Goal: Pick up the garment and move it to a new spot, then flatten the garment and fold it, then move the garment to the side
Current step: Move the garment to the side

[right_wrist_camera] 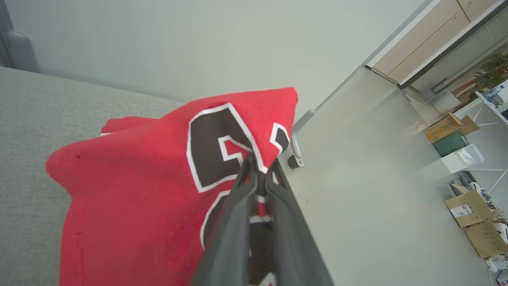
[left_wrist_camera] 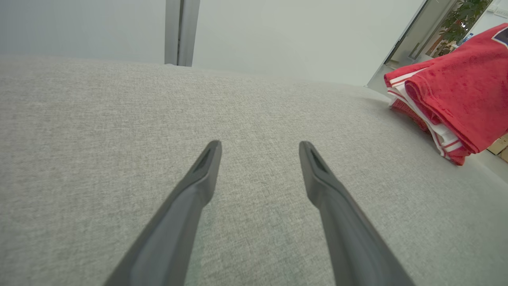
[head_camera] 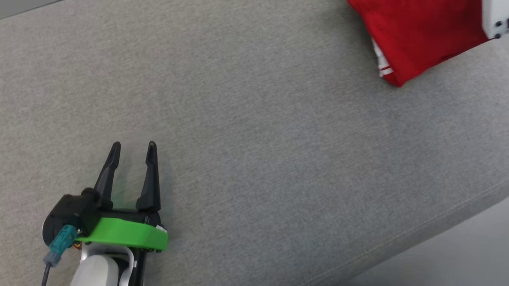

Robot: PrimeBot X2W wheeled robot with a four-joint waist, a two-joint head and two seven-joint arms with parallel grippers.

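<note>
Jersey [head_camera: 421,24], red with a dark, white-edged numeral and white stripe trim, sits folded at the far right of the grey fabric cushion [head_camera: 253,117], close to its edge. Its striped, layered edge faces the robot's left. That edge runs from far to near, slanting rightward; the frame cuts the bundle, so its full long axis cannot be told. The right pincer [right_wrist_camera: 260,163] is clamped on the numbered part. The left pincer [head_camera: 133,148] stands apart over bare cushion, well away from the jersey.

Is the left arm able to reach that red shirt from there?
Probably yes: only bare grey cushion lies between the open left gripper and the red garment, though the right gripper grips it.
</note>
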